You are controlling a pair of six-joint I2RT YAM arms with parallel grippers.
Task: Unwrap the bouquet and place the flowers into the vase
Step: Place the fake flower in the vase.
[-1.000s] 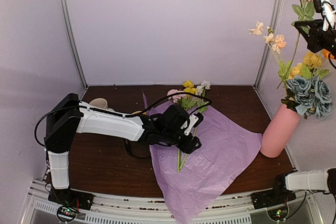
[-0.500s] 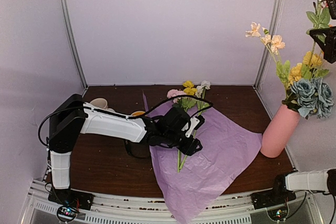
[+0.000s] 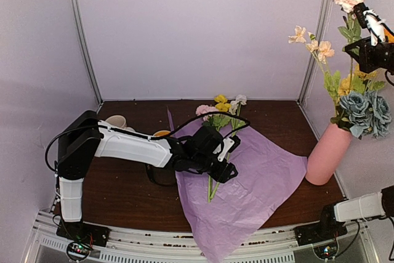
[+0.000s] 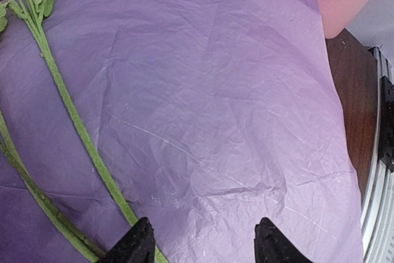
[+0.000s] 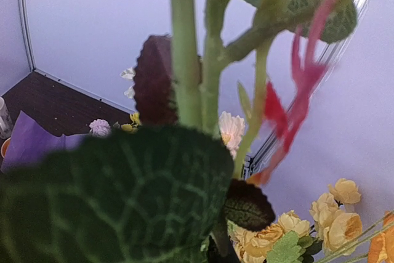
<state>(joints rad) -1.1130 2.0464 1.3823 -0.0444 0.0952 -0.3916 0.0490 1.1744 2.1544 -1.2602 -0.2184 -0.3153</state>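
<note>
Hovering over the tissue paper (image 4: pixel 215 121), left jaws stand spread; right jaws pinch a flower stem (image 5: pixel 183 47) above the vase (image 3: pixel 328 152)

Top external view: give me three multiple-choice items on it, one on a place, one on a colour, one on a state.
1. Where is the vase? A) at the right edge of the table B) back left corner C) mid-paper
2. What colour is the tissue paper? A) green B) lilac C) white
3. How are the jaws of the left gripper? A) shut on a stem B) shut on paper C) open
Key: 1 A, it stands at the far right; 2 B, the spread paper is lilac; 3 C, bare paper shows between them.
</note>
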